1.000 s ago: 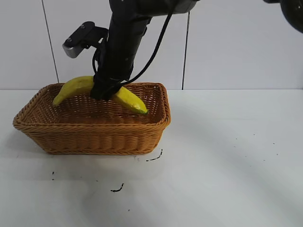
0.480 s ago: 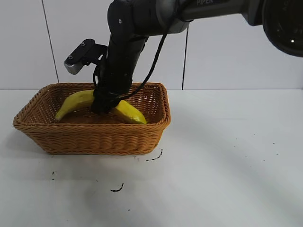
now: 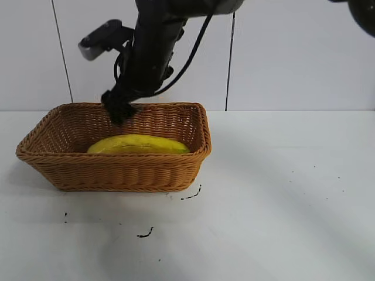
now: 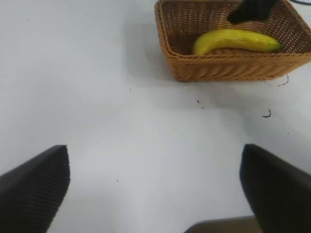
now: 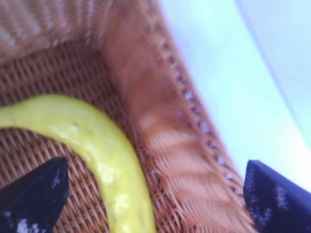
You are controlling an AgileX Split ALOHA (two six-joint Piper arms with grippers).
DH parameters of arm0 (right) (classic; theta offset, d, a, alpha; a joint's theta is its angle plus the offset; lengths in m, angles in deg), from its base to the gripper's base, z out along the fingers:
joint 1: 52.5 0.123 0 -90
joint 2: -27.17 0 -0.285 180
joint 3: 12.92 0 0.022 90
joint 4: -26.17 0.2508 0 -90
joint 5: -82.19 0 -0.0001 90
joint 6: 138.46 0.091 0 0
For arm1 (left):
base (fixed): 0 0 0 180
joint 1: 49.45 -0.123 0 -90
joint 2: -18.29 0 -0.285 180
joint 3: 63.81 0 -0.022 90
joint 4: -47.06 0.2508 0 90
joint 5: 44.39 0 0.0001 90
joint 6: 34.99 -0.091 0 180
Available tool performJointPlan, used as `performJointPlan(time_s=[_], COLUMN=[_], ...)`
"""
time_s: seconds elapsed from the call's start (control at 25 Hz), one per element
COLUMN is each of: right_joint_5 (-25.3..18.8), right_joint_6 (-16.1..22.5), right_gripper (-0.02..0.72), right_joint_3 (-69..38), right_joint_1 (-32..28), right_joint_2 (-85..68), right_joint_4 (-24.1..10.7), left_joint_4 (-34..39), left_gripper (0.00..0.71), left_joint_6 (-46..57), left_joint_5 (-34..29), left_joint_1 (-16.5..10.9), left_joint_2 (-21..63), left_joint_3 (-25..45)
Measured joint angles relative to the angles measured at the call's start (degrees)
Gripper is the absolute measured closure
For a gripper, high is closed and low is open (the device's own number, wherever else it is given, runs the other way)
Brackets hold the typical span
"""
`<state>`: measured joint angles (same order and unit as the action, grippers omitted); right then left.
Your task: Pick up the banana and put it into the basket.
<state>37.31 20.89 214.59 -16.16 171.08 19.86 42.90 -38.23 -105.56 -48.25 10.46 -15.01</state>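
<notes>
The yellow banana lies flat on the floor of the wicker basket, at the table's left. My right gripper hangs open just above the basket's back rim, clear of the banana and empty. In the right wrist view the banana curves across the woven floor next to the basket's wall, under the open right gripper. My left gripper is open and empty over bare table, far from the basket; that view also shows the banana and the right gripper.
The white table stretches to the right of and in front of the basket, with small dark marks on it. A white panelled wall stands behind.
My right gripper has let go of the banana and risen out of the basket. The banana dropped from leaning in the jaws to lying flat on the basket floor.
</notes>
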Motion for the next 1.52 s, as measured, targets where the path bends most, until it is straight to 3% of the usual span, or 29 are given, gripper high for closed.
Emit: performJointPlan(time_s=[0.2, 0.32, 0.52, 0.92, 1.12, 1.28, 1.52], right_joint_5=[-6.43, -10.09, -12.98, -17.56, -20.79, -24.07, -24.78], right_joint_6=[14.37, 17.97, 18.99, 19.18, 19.22, 19.22, 19.22], right_gripper=[0.034, 0.038, 0.037, 0.038, 0.041, 0.047, 0.072], right_joint_3=[1.99, 3.33, 3.55, 3.56, 3.56, 3.56, 2.18], right_joint_1=[-0.92, -2.98, -8.96, -27.36, -35.06, -37.79, -37.93], right_joint_2=[-3.92, -4.16, -4.16, -4.16, -4.16, -4.16, -4.86], right_joint_4=[-0.06, 0.85, 3.32, 3.83, 7.08, 8.90, 9.96], left_joint_4=[0.00, 0.00, 0.04, 0.04, 0.04, 0.04, 0.04], left_gripper=[0.020, 0.020, 0.020, 0.020, 0.020, 0.020, 0.020], left_joint_6=[0.00, 0.00, 0.00, 0.00, 0.00, 0.00, 0.00], left_joint_5=[0.00, 0.00, 0.00, 0.00, 0.00, 0.00, 0.00], left_joint_1=[0.00, 0.00, 0.00, 0.00, 0.00, 0.00, 0.00], left_joint_2=[0.00, 0.00, 0.00, 0.00, 0.00, 0.00, 0.00], left_joint_3=[0.00, 0.00, 0.00, 0.00, 0.00, 0.00, 0.00])
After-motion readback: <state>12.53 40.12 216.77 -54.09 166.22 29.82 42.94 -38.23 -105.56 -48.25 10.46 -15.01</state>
